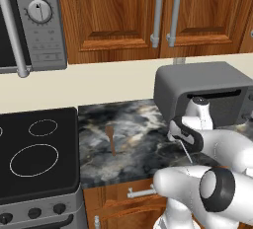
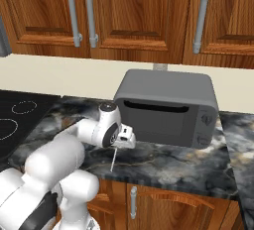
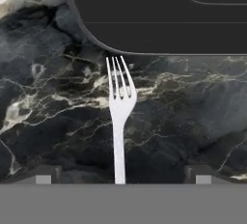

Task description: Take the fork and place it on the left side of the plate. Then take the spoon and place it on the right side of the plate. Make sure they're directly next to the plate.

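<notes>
A thin silver-grey fork (image 3: 119, 117) lies flat on the dark veined marble tabletop (image 3: 53, 121), tines toward twelve o'clock, almost touching the rounded base edge of a grey toaster oven (image 3: 159, 15). The end effector (image 3: 119, 179) hovers above its handle, fingers spread wide and released, one tip (image 3: 43, 175) at each side. In the left base view a brown wooden spoon (image 1: 111, 140) lies at nine o'clock on open marble.

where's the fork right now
The fork lies flat on the dark marble counter, in front of the grey toaster oven, tines toward it. In the hand view it runs up the middle, between the open gripper tips.
</notes>
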